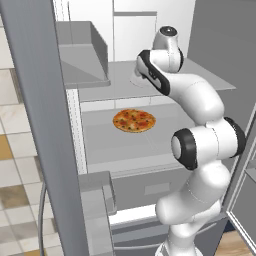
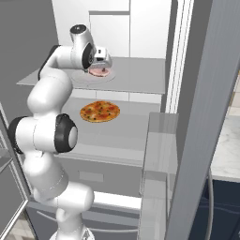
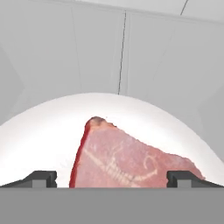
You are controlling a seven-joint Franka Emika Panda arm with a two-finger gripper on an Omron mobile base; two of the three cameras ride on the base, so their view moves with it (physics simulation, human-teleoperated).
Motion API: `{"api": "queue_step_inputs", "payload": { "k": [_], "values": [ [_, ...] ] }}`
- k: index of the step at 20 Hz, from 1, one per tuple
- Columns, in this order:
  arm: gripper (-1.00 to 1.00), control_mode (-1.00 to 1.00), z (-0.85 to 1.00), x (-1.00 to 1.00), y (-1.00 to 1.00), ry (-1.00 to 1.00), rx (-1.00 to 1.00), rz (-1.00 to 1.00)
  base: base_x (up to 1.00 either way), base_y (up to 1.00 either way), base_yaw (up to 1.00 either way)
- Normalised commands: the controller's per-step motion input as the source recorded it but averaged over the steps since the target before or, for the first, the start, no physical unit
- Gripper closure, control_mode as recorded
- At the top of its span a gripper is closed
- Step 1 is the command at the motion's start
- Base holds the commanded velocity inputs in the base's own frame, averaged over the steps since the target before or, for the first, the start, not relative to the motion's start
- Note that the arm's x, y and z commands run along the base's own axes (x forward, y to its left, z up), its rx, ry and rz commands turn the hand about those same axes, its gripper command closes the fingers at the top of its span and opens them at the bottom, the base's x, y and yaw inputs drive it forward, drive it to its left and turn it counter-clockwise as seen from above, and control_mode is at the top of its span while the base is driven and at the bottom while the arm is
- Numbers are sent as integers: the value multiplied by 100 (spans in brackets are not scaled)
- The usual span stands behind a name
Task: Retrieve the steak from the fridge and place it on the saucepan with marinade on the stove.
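Note:
The fridge (image 2: 140, 77) stands open with the arm reaching onto its upper shelf. The steak (image 3: 131, 162), a pinkish-red slab with a darker red edge, lies on a round white plate (image 3: 43, 131) on that shelf. In the right base view the steak (image 2: 99, 72) sits just under the hand. My gripper (image 3: 113, 178) is open, with one dark fingertip (image 3: 41, 178) on each side of the steak and a gap to the meat only on the left. From the right, the gripper (image 2: 101, 65) hovers right over the plate (image 2: 86, 80). The saucepan, marinade and stove are out of view.
A round orange-topped pizza (image 1: 134, 120) lies on the shelf below, also seen from the right as the pizza (image 2: 100, 111). The grey fridge doors (image 1: 45, 125) (image 2: 206, 117) stand open on both sides, with door bins (image 1: 82, 52) jutting inward. The fridge's white back wall (image 3: 122, 52) is close behind the plate.

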Motion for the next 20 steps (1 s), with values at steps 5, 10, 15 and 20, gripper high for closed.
{"api": "queue_step_inputs", "payload": {
  "k": [5,10,15,20],
  "values": [
    [-100,-100,-16,0,-31,0,0,0,0,0,0],
    [-100,-100,-20,0,-18,0,0,0,0,0,0],
    [-100,-100,-13,0,-8,0,0,0,0,0,0],
    [-100,-100,-14,0,-4,0,0,0,0,0,0]
  ]
}}
